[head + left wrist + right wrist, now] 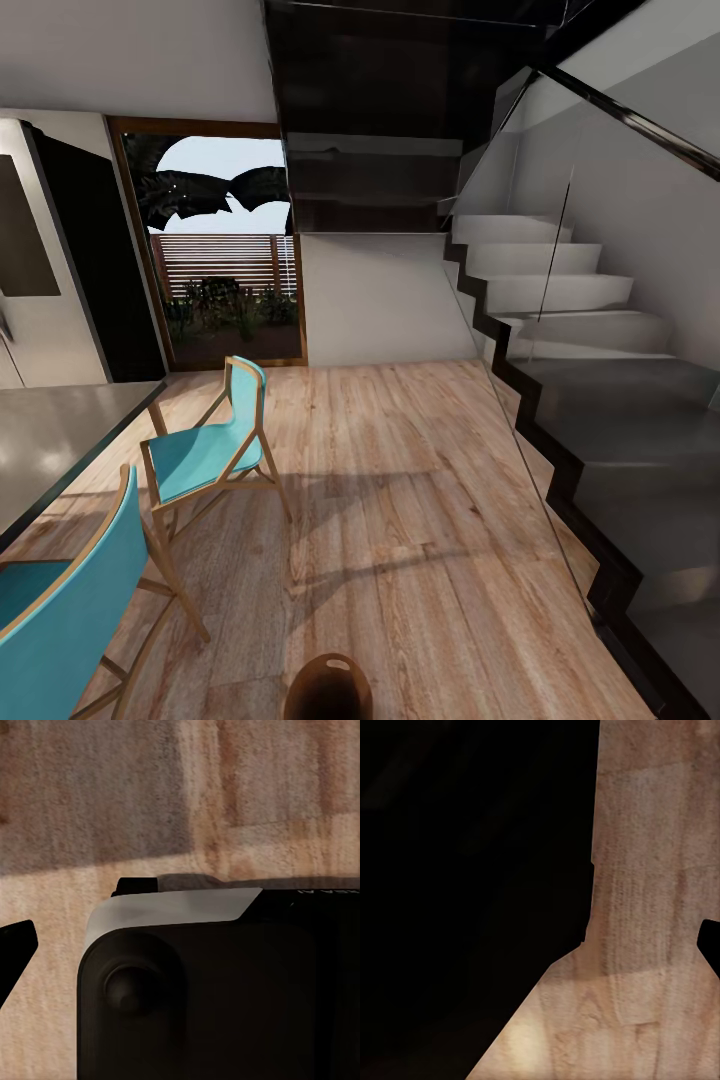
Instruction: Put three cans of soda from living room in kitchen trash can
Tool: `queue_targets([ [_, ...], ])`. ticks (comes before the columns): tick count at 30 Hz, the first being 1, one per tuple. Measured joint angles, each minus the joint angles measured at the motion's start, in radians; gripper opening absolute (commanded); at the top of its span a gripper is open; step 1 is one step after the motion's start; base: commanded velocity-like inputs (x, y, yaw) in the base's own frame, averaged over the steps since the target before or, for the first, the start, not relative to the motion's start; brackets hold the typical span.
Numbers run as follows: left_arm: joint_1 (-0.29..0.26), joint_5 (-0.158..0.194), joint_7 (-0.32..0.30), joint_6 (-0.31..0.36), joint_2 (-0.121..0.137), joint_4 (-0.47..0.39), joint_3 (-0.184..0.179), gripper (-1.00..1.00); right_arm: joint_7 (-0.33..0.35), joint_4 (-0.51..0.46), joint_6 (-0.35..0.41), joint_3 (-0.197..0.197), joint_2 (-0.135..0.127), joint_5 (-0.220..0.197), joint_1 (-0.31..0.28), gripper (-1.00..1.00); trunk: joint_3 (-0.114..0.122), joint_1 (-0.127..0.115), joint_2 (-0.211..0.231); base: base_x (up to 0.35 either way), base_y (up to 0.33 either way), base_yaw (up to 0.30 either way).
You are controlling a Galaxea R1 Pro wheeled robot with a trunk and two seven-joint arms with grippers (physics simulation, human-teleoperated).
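Right at my base, on the wood floor point(400, 480), stands the tash can point(328, 686), rigid and light I'd judge, best gripped at its rim, while no soda can shows and I cannot tell how either of my grippers stands.

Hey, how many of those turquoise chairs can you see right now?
2. One chair stands on the wood floor beside the grey table; the other chair is nearer the camera, cut off by the picture's edge. More may be hidden.
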Motion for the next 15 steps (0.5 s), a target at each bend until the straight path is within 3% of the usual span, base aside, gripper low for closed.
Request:
queue_targets([
  [15, 0.0, 0.0, 0.0, 0.0, 0.0, 0.0, 0.0, 1.0, 0.0, 0.0, 0.0, 0.0, 0.0, 0.0, 0.0, 1.0, 0.0, 0.0, 0.0, 0.0, 0.0, 0.0],
])
